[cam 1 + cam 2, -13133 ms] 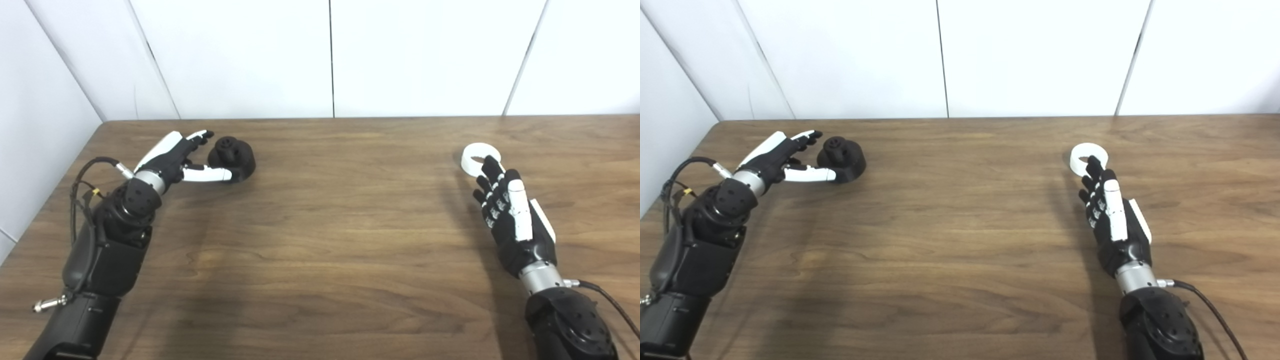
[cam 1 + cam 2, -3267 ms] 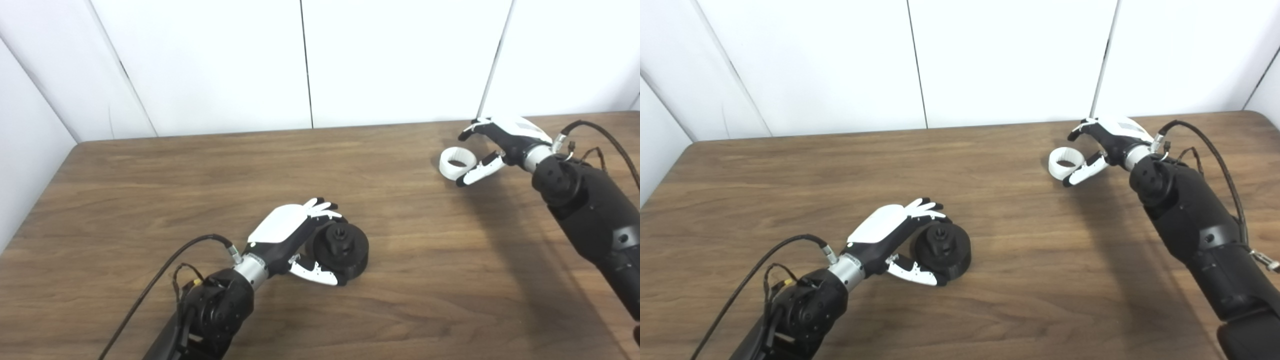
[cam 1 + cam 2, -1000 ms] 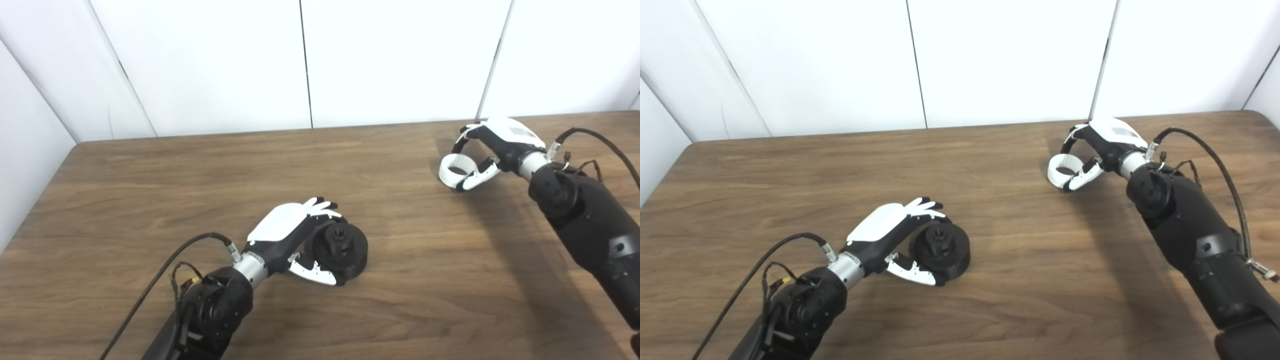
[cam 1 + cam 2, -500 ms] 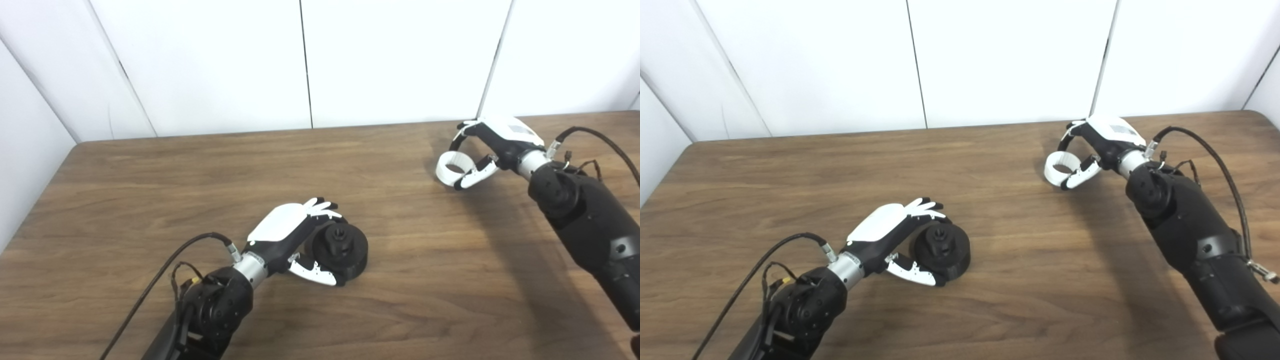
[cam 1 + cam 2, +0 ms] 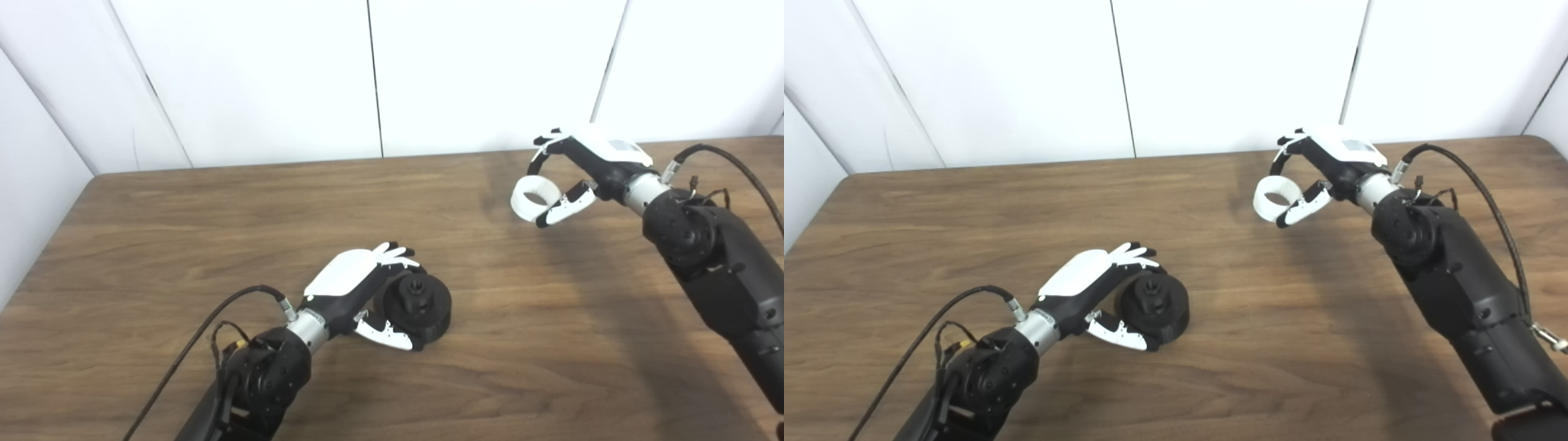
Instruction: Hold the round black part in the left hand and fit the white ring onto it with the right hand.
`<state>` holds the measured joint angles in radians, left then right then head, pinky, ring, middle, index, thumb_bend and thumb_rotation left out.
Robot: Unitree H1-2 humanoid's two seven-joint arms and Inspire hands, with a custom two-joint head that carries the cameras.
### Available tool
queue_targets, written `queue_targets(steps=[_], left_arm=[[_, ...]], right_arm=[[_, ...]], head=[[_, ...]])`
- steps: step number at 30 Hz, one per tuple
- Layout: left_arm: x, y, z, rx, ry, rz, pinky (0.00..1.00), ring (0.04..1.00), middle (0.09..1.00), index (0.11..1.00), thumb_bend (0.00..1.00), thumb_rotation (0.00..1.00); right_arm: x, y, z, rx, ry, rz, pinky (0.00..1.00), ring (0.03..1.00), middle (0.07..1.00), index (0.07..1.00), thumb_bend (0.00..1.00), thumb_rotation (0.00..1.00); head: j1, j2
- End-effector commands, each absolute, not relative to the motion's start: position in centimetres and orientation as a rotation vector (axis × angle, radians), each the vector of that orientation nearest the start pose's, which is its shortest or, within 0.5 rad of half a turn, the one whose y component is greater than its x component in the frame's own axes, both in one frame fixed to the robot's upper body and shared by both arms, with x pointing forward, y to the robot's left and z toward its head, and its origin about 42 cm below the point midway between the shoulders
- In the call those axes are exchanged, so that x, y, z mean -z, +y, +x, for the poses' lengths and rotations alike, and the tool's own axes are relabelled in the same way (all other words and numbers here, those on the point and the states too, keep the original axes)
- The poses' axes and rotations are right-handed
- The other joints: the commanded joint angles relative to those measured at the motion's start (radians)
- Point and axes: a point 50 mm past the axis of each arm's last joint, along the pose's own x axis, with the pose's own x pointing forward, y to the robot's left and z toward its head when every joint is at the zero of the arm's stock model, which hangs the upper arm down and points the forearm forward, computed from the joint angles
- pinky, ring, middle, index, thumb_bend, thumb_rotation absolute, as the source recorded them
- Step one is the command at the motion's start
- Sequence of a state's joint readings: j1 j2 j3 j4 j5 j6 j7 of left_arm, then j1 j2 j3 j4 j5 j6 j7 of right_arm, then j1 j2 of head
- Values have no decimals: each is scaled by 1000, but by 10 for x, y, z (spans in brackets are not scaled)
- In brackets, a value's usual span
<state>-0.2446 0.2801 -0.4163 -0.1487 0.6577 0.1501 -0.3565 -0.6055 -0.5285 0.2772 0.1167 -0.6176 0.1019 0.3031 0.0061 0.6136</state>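
Two robot arms reach over a brown wooden table (image 5: 184, 202) backed by white wall panels. Your left arm comes in from the near left, and your left hand (image 5: 358, 288) is curled around the round black part (image 5: 418, 304), fingers over its far side and thumb along its near side. That part sits on the table near the middle, flat side down, with a small raised hub pointing up. Your right arm comes in from the right, and your right hand (image 5: 582, 174) is at the far right, above the tabletop, pinching the white ring (image 5: 535, 197) between curled fingers and thumb. The ring hangs roughly level, its opening facing up, well apart from the black part.

To do this step well, carry the ring toward the near left, staying high until it is over the hub. Keep it level so its opening lines up with the hub. Hold the black part steady with your left hand, then lower the ring straight down.
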Motion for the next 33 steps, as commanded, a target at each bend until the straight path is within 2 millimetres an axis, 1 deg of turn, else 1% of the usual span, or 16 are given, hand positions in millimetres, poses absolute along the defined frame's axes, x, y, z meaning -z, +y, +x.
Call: queue_targets(steps=[1, 10, 19, 26, 30, 33], left_arm=[[-162, 155, 326, 637, -159, 1000, 827, 1000, 952, 772, 883, 303], [-161, 156, 327, 638, -149, 1006, 826, 1000, 951, 774, 887, 313], [-160, 157, 327, 635, -152, 999, 826, 1000, 950, 770, 890, 308], [-161, 156, 328, 636, -154, 1004, 834, 1000, 947, 769, 890, 310], [-161, 156, 328, 639, -151, 1012, 839, 1000, 949, 775, 887, 317], [-160, 155, 329, 636, -155, 1006, 828, 1000, 946, 771, 891, 303]], right_arm=[[-307, -268, 443, -255, -326, -1275, 897, 963, 884, 597, 841, 203], [-323, -236, 417, -338, -418, -1265, 904, 973, 889, 584, 848, 186], [-332, -209, 392, -440, -491, -1262, 886, 984, 895, 588, 849, 215], [-328, -193, 380, -501, -535, -1252, 877, 979, 887, 584, 859, 220], [-324, -184, 377, -534, -543, -1252, 893, 977, 881, 579, 867, 215], [-320, -179, 375, -557, -548, -1251, 896, 977, 880, 576, 872, 206]], head=[[3, 1], [7, -1], [5, 1], [2, 4], [2, 3], [0, 2]])
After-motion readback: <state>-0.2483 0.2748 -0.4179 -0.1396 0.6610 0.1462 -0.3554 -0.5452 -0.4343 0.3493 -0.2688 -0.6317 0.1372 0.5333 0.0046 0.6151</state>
